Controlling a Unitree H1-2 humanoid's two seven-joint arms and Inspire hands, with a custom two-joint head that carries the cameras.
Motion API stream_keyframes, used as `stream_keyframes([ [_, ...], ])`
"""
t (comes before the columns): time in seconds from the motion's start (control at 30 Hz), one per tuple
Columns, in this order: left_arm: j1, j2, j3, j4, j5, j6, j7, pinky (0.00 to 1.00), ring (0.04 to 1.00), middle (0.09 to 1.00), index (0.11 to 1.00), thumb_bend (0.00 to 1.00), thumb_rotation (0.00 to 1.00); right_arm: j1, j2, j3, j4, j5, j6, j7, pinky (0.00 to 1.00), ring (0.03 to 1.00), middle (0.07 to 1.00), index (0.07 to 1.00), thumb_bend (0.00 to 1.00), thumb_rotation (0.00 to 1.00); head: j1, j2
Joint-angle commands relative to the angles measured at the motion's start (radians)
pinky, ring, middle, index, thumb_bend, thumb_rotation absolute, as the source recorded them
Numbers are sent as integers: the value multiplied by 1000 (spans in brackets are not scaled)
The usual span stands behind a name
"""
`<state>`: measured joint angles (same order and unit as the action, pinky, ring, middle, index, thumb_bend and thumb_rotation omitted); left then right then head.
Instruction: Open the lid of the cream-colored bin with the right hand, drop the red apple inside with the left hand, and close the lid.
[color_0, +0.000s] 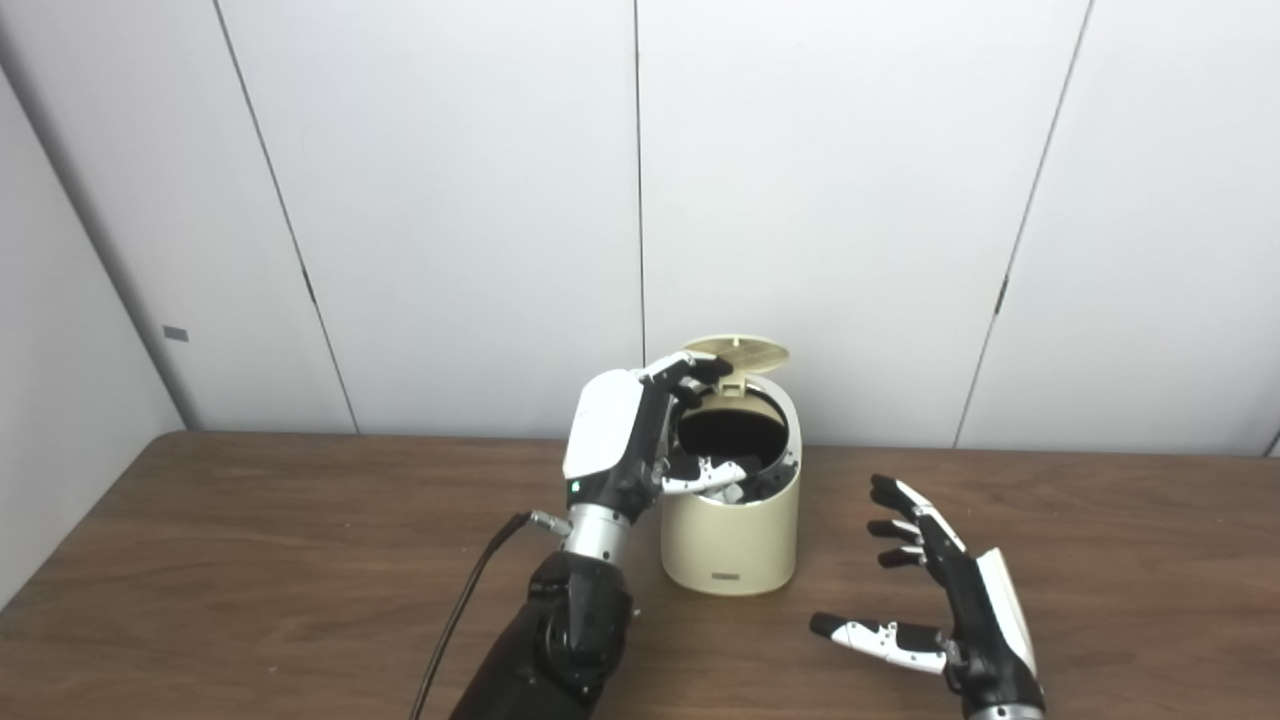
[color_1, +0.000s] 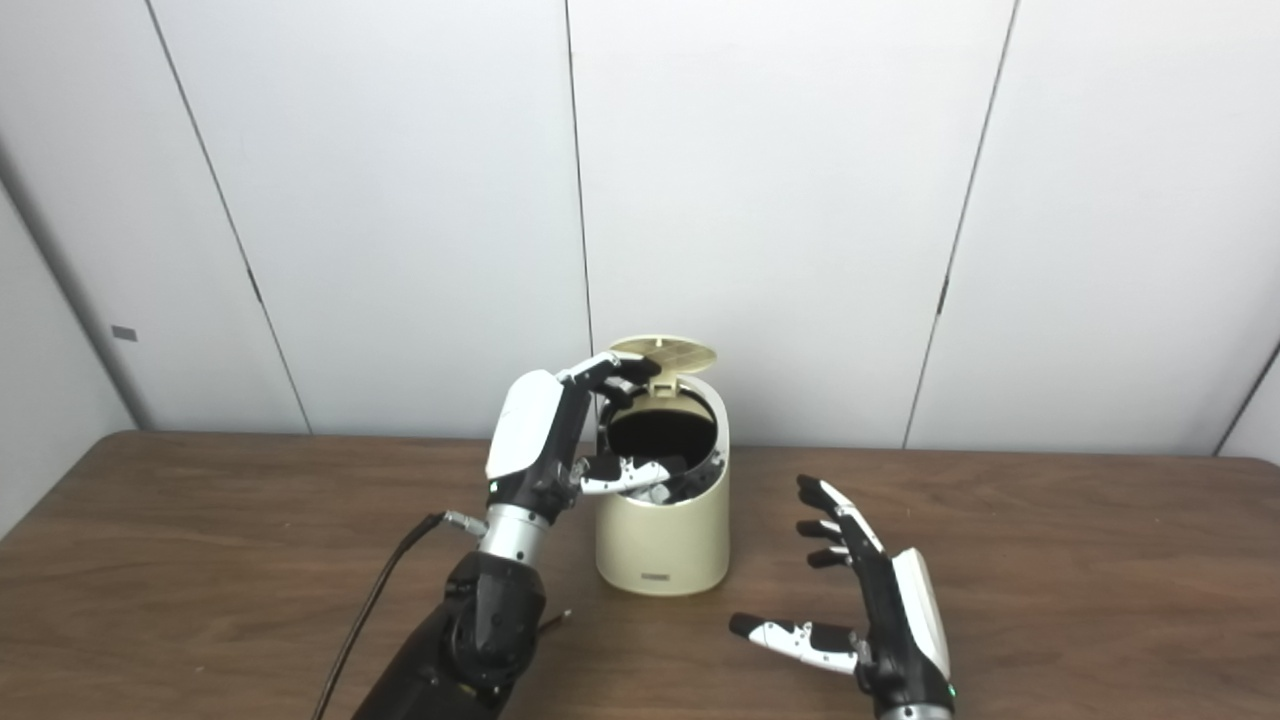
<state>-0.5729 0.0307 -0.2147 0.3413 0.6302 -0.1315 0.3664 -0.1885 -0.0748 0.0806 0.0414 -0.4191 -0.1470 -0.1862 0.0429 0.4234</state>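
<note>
Both hands empty as far as I see: my left hand (color_0: 640, 440) sits curled over the bin (color_0: 730, 540) mouth, fingers apart and holding nothing, while my right hand (color_0: 945, 600) hovers spread open over the tabletop (color_0: 250, 560), right of the bin. Lid (color_0: 737, 353) stands up at the back; no red apple visible, probably already inside the dark opening, can't confirm. Risk: lid could catch my left fingers, or pulling out could tip the bin.
</note>
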Motion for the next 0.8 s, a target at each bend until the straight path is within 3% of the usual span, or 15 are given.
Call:
stream_keyframes([
  [0.0, -24, 9, 19, -27, -9, -13, 20, 730, 653, 624, 649, 821, 90, -25, 0, 0, -30, 5, -19, 0, 608, 740, 835, 840, 794, 133, 0, 1],
  [0.17, -6, 6, 48, -46, -54, -70, 39, 636, 614, 596, 609, 796, 32, -25, -5, 2, -25, 4, -22, 2, 607, 741, 837, 840, 784, 122, 6, -2],
  [0.33, 4, 13, 70, -53, -61, -94, 58, 588, 597, 605, 601, 775, 46, -23, -8, 3, -24, 7, -19, 11, 616, 746, 841, 840, 780, 118, 10, -5],
  [0.77, 5, 15, 96, -29, -79, -98, 76, 648, 646, 635, 611, 791, 47, -26, -16, 4, -6, 15, -41, 15, 611, 743, 838, 832, 779, 95, 15, -7],
])
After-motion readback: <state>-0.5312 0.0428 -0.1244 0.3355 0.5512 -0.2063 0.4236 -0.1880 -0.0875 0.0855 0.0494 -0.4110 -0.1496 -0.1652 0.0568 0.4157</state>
